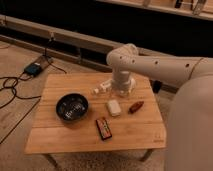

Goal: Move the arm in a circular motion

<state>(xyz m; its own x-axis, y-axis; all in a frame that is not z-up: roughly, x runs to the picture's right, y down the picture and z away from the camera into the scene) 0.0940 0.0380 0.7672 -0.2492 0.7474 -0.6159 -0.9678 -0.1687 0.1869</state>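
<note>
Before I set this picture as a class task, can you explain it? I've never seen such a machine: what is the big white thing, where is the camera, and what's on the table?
The big cream-white tube is a robot's arm, reaching in from the right and bending down over a wooden table. There is one camera, looking down on the table from beside the robot; its mounting is not known. At the arm's tip is the gripper, the jaws it grasps with, well above the table, right of its middle. Nothing shows as held. On the table lie a black bowl, a small white object, a small reddish-brown object and a dark flat packet. A blue device and cables lie on the floor at left.
</note>
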